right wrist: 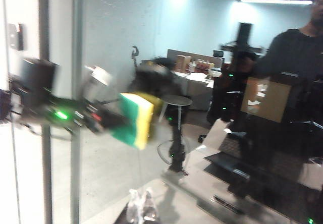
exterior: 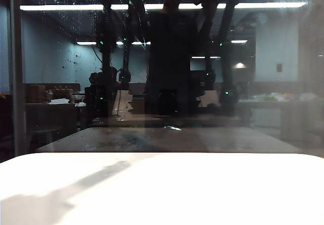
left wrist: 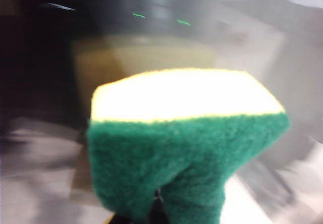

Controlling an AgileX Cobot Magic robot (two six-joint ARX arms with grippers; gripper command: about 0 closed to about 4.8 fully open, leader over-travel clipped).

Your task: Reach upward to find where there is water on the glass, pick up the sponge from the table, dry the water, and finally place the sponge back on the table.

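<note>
In the left wrist view the sponge fills the picture, its green scouring face towards the camera and the yellow foam beyond it. My left gripper is shut on it, and only a dark bit of the jaws shows under the green. The right wrist view shows the left gripper holding the sponge up close to the glass. My right gripper hangs apart from it, fingertips together on nothing. Water dots the upper left of the glass. The white table lies below.
A grey vertical frame strip borders the pane on the left. The pane mirrors a standing person, both dark arms and long ceiling light bars. An arm's shadow crosses the table's left part.
</note>
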